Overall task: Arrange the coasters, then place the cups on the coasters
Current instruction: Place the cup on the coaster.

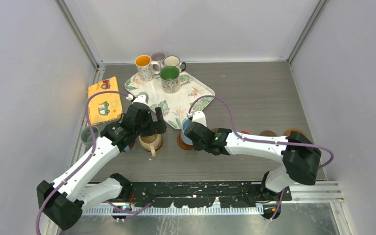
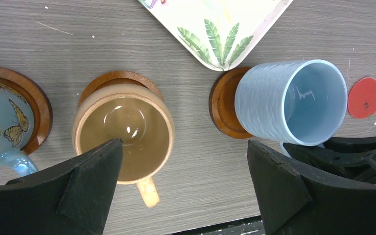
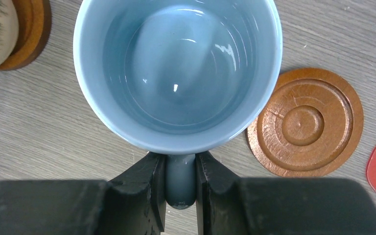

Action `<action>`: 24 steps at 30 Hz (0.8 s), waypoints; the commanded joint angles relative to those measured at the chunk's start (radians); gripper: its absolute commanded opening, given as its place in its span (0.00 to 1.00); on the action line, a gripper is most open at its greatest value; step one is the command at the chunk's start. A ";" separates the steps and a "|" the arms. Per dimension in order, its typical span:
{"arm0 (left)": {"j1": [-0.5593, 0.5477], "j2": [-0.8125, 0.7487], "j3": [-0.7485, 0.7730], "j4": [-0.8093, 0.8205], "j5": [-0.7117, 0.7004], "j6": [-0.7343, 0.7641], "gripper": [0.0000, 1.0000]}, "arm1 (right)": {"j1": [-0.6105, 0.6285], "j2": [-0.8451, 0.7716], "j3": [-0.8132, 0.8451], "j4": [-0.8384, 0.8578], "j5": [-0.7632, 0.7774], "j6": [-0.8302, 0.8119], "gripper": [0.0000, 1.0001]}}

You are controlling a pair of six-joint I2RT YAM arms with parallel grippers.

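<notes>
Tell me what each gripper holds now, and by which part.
The right gripper holds the light blue cup by its handle. The left gripper is open and holds nothing.

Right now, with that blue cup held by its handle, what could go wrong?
The right claw grips the light blue cup only by its handle; it may swing or slip. It looks off-centre over its wooden coaster and could land tilted. The open left claw, close above the tan cup, might bump it.
</notes>
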 commanded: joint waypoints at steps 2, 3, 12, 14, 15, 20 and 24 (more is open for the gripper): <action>0.010 -0.006 0.003 0.035 -0.016 0.006 1.00 | 0.021 -0.009 0.024 0.161 0.080 -0.005 0.01; 0.010 -0.006 0.002 0.033 -0.016 0.006 1.00 | 0.024 -0.001 0.022 0.167 0.078 -0.008 0.01; 0.017 -0.021 -0.008 0.027 -0.021 0.006 1.00 | 0.040 0.059 0.018 0.185 0.052 -0.006 0.01; 0.019 -0.024 -0.013 0.027 -0.021 0.006 1.00 | 0.044 0.067 0.015 0.185 0.052 -0.004 0.01; 0.019 -0.024 -0.016 0.030 -0.020 0.006 1.00 | 0.046 0.070 0.015 0.181 0.052 -0.003 0.01; 0.022 -0.015 -0.010 0.028 -0.013 0.009 1.00 | 0.053 0.079 0.005 0.178 0.046 0.004 0.01; 0.024 -0.027 -0.009 0.022 -0.022 0.012 1.00 | 0.069 0.088 0.004 0.177 0.030 0.011 0.01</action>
